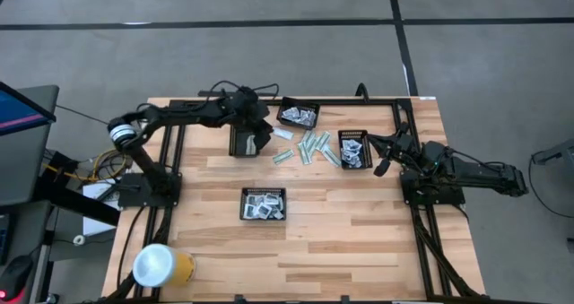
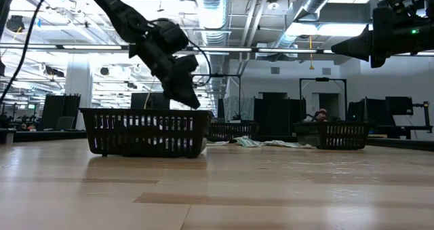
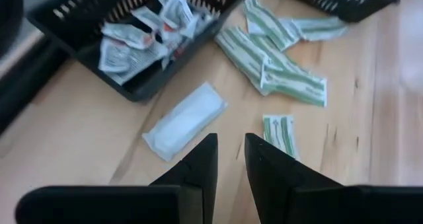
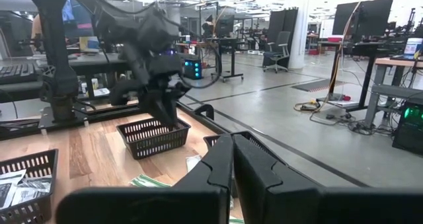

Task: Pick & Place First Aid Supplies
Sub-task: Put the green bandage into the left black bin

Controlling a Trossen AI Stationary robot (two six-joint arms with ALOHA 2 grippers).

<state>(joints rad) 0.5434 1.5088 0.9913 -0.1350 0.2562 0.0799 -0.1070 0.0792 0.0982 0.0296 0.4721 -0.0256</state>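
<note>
Left gripper point(image 1: 261, 141) hovering over far-left tray point(image 1: 235, 148), fingers slightly apart, holding nothing, near loose strips point(image 1: 314, 148) waiting for sorting. Right gripper point(image 4: 232, 159) resting right, pinched closed, empty.

Pale green-white strips point(image 3: 271, 55); black mesh trays point(image 3: 86, 26).

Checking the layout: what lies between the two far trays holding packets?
In the high view, green-white strips lie loose on the wood between the far tray and the right-hand tray.
</note>
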